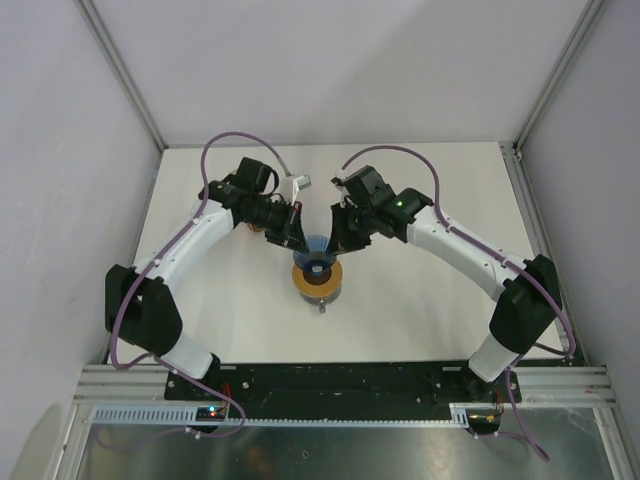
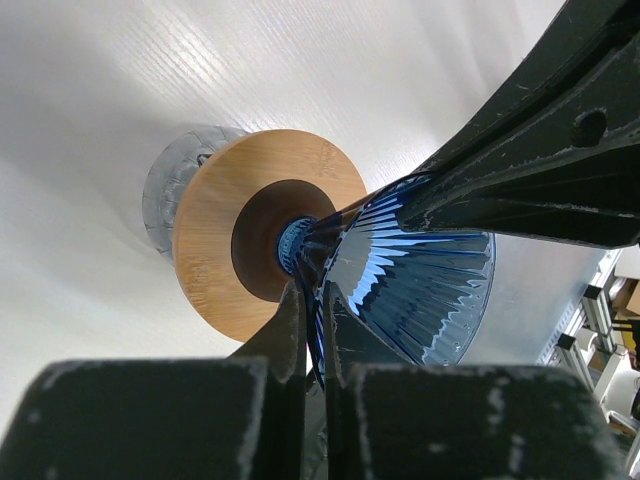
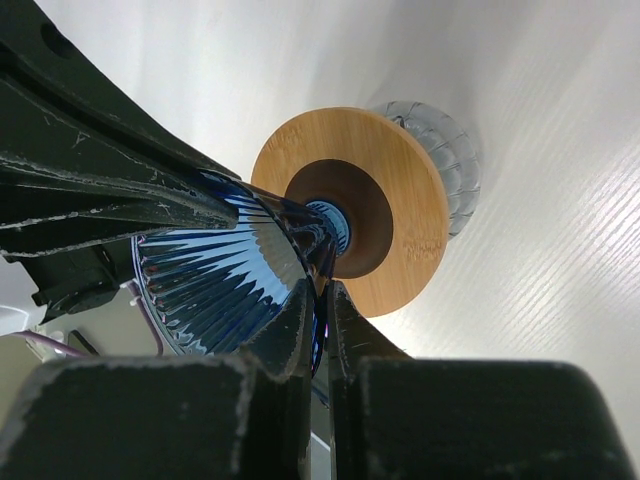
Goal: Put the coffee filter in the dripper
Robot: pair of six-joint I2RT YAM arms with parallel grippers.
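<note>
White table centre: left arm and right arm each have jaws clenched on the blue coffee filter rim, opp. sides, prob. setting it in the dripper.

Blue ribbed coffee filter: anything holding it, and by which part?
Left gripper and right gripper each pinch the blue ribbed coffee filter cone by its thin wall, opposite sides.
</note>
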